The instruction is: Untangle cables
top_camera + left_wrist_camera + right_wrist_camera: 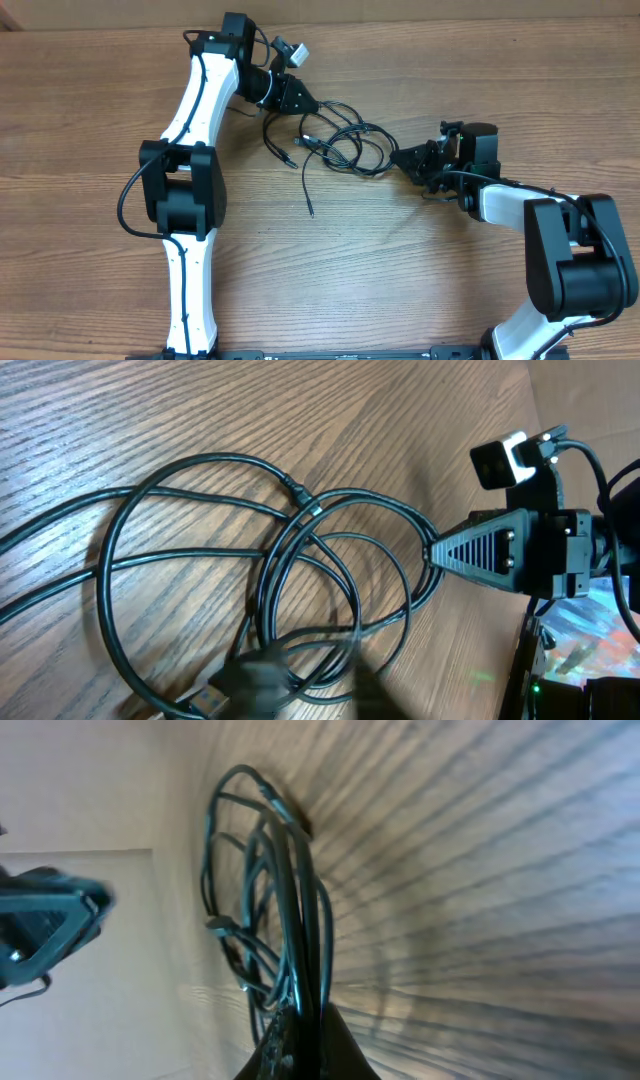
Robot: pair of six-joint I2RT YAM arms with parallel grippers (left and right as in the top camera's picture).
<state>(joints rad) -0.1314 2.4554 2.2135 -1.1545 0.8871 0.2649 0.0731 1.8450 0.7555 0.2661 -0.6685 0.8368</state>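
The right gripper, one of two at work, is clamped shut on a loop of the cables, a single black tangle sprawled on the wooden table beside it. Across the tangle sits the left gripper, its opening impossible to judge.

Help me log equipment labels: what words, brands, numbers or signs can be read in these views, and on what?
No text can be read in any view.
cables: no print visible.
right gripper: no legible marking.
bright patch in the left wrist view's lower right corner: too blurred to read.
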